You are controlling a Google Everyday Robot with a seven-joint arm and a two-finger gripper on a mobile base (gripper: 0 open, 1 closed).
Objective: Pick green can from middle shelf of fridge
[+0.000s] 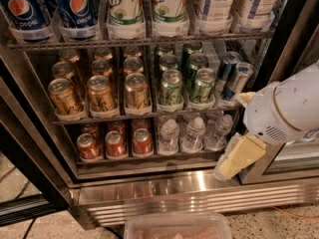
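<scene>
Steel fridge (199,198) on speckled floor (269,228): green can (171,87) stood at the front of the middle shelf (114,117), beside gold cans (99,93); my gripper (227,169) hung low right, well apart, open and empty.

Pepsi bottles (22,8), red cans (115,144), water bottles (169,136)

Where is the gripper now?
In the camera view, the gripper sits low on the right, just right of the water bottles and below the green cans on the middle shelf.
</scene>
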